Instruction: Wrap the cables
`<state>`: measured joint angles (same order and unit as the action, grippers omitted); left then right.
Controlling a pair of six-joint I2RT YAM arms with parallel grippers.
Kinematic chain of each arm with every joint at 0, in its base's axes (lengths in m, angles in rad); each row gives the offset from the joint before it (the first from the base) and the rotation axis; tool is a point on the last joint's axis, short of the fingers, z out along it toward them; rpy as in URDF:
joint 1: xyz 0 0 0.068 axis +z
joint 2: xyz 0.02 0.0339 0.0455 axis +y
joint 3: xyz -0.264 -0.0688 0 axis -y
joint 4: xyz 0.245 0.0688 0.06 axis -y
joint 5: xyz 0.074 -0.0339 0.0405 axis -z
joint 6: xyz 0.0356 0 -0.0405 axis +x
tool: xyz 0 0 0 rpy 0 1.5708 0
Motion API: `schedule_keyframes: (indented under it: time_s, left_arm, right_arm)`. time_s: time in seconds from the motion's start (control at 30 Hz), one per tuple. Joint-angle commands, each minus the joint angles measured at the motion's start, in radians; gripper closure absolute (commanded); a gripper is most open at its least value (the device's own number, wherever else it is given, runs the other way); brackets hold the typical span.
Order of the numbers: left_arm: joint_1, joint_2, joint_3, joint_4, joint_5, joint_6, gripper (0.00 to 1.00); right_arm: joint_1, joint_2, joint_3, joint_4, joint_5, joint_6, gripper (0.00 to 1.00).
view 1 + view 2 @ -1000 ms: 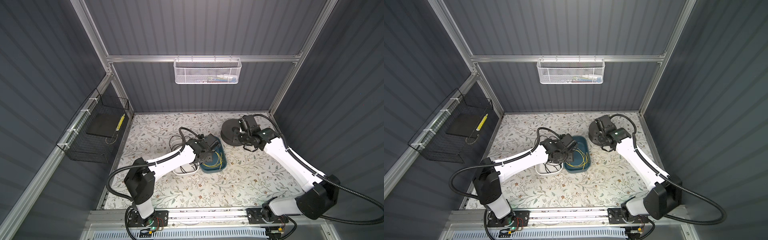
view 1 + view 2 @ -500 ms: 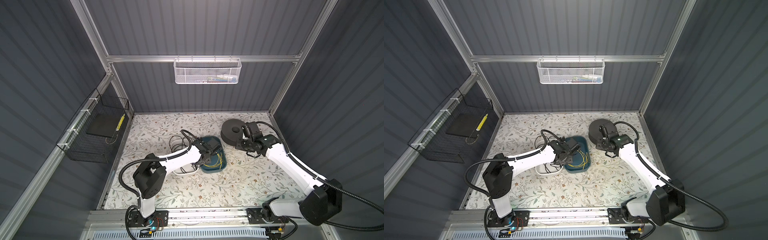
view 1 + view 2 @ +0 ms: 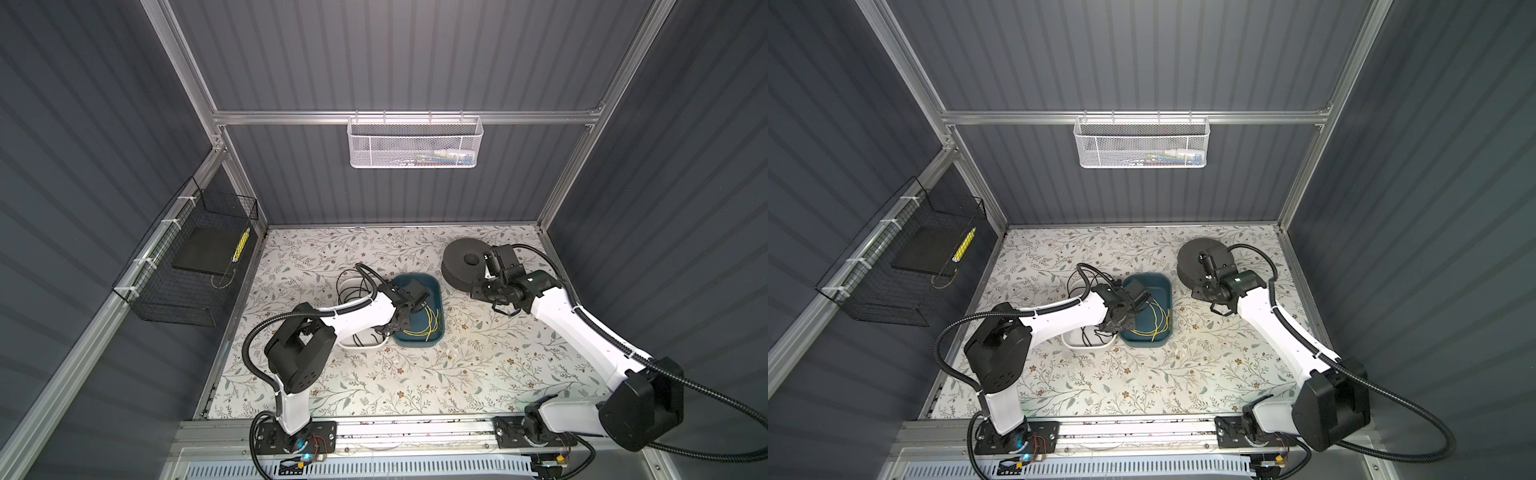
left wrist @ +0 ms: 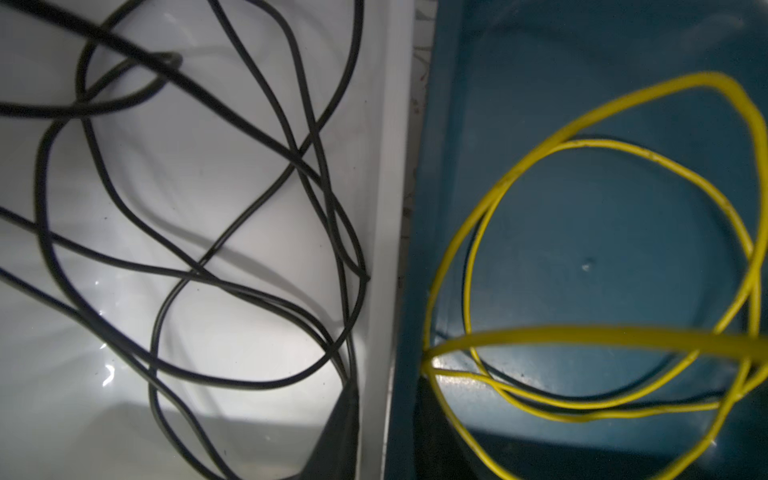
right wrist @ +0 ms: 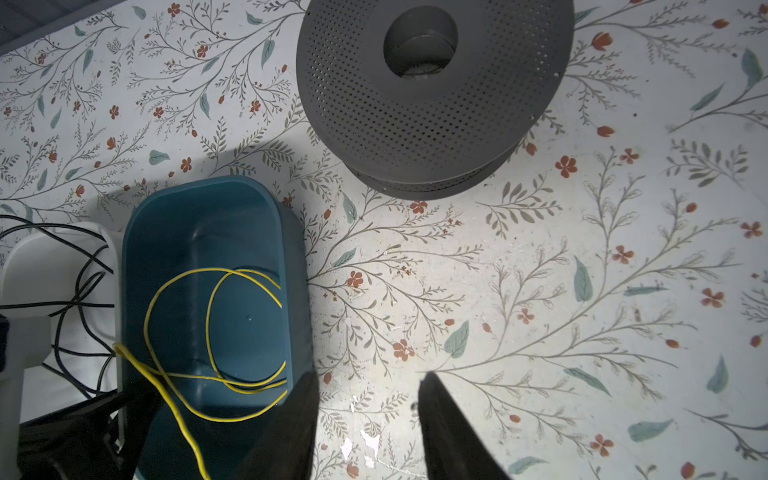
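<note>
Yellow wire [image 5: 232, 270] in teal bin [image 5: 166, 232] beside white tray [image 5: 37, 257], L hand [image 3: 392, 326] unclear, R hand [image 5: 370, 376] wide over mat [image 5: 540, 311]

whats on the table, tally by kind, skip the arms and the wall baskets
bins: 2, white bin and teal bin
wire tangles: 2, black wire in the white one, yellow wire in the teal one
spools: 1, grey perforated spool
total: 5

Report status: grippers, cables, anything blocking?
Left gripper astride the adjoining walls of the white and blue bins, grip unclear. Right gripper open, empty. Black wire loose in white bin. Nothing seen blocking.
</note>
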<state>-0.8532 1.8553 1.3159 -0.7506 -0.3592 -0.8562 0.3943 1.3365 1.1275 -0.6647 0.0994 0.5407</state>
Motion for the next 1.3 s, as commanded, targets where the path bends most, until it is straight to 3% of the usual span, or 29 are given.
schedule_keyframes:
  time_s: [0.0, 0.23, 0.37, 0.47, 0.73, 0.93, 1.27]
  left_arm:
    - [0.045, 0.001, -0.022, 0.012, -0.026, 0.078, 0.81]
    - [0.13, 0.013, 0.011, 0.031, -0.059, 0.278, 1.0]
    - [0.203, 0.062, 0.084, 0.043, -0.053, 0.425, 1.0]
    - [0.307, 0.112, 0.188, 0.062, 0.056, 0.517, 1.0]
    - [0.46, 0.399, 0.606, -0.027, 0.108, 0.74, 1.0]
    - [0.514, 0.551, 0.799, -0.082, 0.11, 0.754, 1.0]
    - [0.525, 0.604, 0.879, -0.09, 0.137, 0.645, 1.0]
  right_arm:
    - [-0.006, -0.024, -0.017, -0.004, 0.003, -0.01, 0.57]
    - [-0.018, -0.056, -0.033, 0.001, 0.007, -0.02, 0.57]
    - [-0.029, -0.069, -0.043, 0.004, 0.007, -0.026, 0.57]
    - [-0.044, -0.083, -0.061, 0.017, -0.002, -0.029, 0.57]
    - [-0.094, -0.127, -0.115, 0.024, -0.033, -0.044, 0.57]
    - [-0.113, -0.17, -0.157, 0.018, -0.047, -0.043, 0.56]
    - [-0.127, -0.169, -0.181, 0.05, -0.104, -0.043, 0.56]
